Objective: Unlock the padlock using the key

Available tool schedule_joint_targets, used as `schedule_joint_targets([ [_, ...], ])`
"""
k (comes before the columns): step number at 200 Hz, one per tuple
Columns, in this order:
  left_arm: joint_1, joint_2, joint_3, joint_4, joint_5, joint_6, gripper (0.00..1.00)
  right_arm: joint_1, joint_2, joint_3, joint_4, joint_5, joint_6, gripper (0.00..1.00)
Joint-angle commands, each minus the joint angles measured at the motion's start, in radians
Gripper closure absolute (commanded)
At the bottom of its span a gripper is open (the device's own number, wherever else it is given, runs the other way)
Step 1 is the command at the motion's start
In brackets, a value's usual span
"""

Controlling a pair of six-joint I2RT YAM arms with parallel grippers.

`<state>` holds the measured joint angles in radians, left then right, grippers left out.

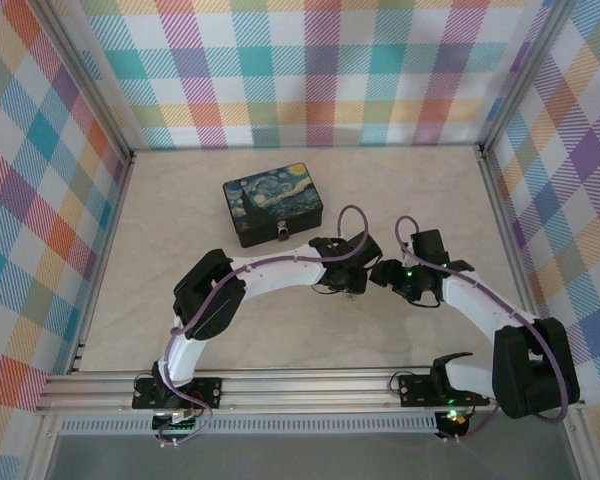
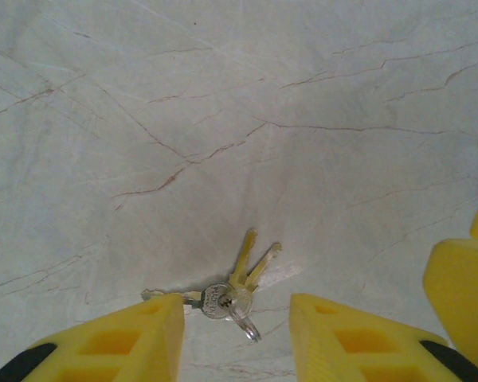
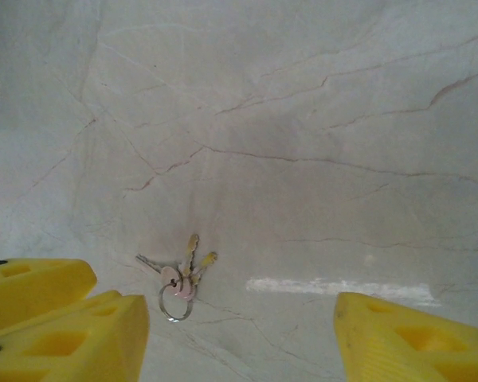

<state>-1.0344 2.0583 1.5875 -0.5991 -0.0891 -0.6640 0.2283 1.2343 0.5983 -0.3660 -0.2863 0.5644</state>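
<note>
A bunch of three small keys point(image 2: 233, 293) on a ring lies flat on the marble table, just ahead of my left gripper point(image 2: 237, 320) and between its yellow fingers point(image 2: 135, 338). That gripper is open and holds nothing. The right wrist view has the same keys point(image 3: 180, 274) lying left of centre, with my right gripper point(image 3: 240, 309) open above the table and empty. The two grippers meet nose to nose mid-table, left gripper point(image 1: 352, 272) and right gripper point(image 1: 390, 272). The padlock point(image 1: 281, 232) hangs at the front of the black box point(image 1: 272, 205).
The box with the painted blue-and-yellow lid stands behind the grippers, towards the back. Checked walls close the table on three sides. A yellow finger point(image 2: 462, 294) of the other gripper shows at the right edge of the left wrist view.
</note>
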Motion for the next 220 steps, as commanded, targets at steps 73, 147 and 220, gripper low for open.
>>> schedule_joint_targets([
  [73,0.169,-0.250,-0.272,0.035,0.056,0.008,0.49,0.250,0.081,0.012,0.041,0.062,0.041,0.50],
  [147,0.292,-0.399,-0.482,0.079,0.084,0.012,0.49,0.330,0.170,0.221,-0.122,0.249,-0.272,0.55],
  [220,0.314,-0.472,-0.514,0.058,0.075,0.025,0.49,0.330,0.340,0.331,-0.160,0.123,-0.367,0.62],
])
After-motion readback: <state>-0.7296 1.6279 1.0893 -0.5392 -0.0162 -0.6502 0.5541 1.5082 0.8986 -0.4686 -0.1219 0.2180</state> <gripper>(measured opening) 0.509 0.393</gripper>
